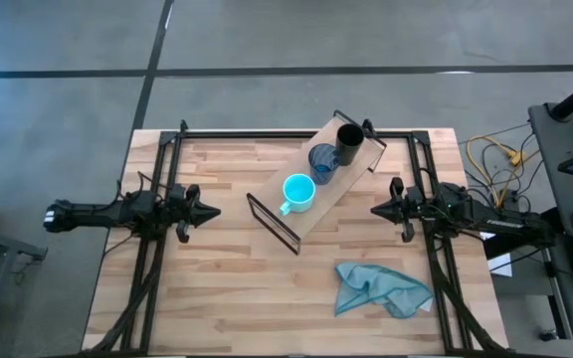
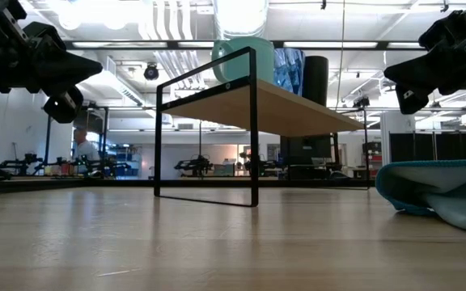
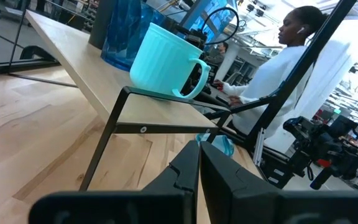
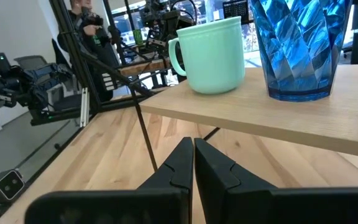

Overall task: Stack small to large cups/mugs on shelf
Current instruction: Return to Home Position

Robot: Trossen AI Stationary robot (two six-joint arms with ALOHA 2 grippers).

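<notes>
Left gripper (image 1: 214,210) and right gripper (image 1: 374,209), each closed narrow and empty, at opposite sides of the surface (image 1: 247,298), apart from the shelf (image 1: 308,221) between them, which bears in one row teal mug (image 1: 298,192), blue tumbler (image 1: 322,159), black cup (image 1: 349,139).

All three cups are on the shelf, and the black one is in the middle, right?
Not quite: all three are on the shelf, but the blue tumbler is in the middle, the black cup at one end. The high view shows it.
</notes>
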